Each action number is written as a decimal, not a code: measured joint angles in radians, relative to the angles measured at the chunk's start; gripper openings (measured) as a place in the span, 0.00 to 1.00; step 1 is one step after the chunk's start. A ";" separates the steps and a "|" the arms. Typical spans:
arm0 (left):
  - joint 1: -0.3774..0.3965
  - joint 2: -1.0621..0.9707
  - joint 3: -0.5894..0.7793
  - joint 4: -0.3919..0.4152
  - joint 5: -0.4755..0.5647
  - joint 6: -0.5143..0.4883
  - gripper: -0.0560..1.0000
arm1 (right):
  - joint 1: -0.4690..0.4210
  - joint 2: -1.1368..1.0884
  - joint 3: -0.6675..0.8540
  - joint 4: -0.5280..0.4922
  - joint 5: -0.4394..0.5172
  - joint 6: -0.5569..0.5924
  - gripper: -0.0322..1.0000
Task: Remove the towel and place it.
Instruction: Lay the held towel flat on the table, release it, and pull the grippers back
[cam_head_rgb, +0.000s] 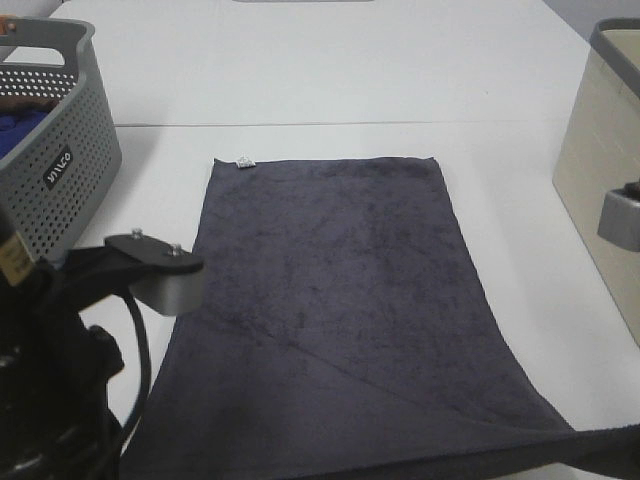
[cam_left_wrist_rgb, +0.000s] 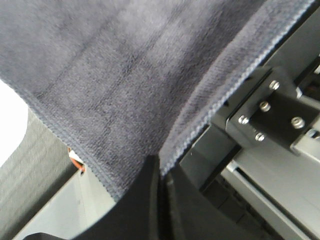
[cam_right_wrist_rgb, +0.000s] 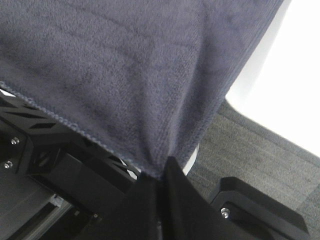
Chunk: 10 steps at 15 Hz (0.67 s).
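Towel (cam_head_rgb: 340, 290), dark grey, lies spread across the white bench (cam_head_rgb: 330, 70), tag corner far-left. Left gripper (cam_left_wrist_rgb: 159, 167) is clamped on its near left corner, right gripper (cam_right_wrist_rgb: 162, 175) on the near right corner.

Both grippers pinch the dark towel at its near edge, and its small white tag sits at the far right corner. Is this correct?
Not quite: the white tag sits at the far left corner of the towel, as the exterior high view shows. The rest holds.
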 joint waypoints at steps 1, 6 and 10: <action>-0.009 0.042 0.000 -0.001 -0.009 0.002 0.05 | 0.000 0.007 0.020 0.000 -0.011 0.001 0.04; -0.011 0.241 0.002 -0.018 -0.084 0.024 0.05 | -0.002 0.190 0.092 0.008 -0.087 0.002 0.04; -0.011 0.315 0.002 -0.076 -0.080 0.116 0.05 | -0.003 0.335 0.093 -0.003 -0.103 -0.001 0.04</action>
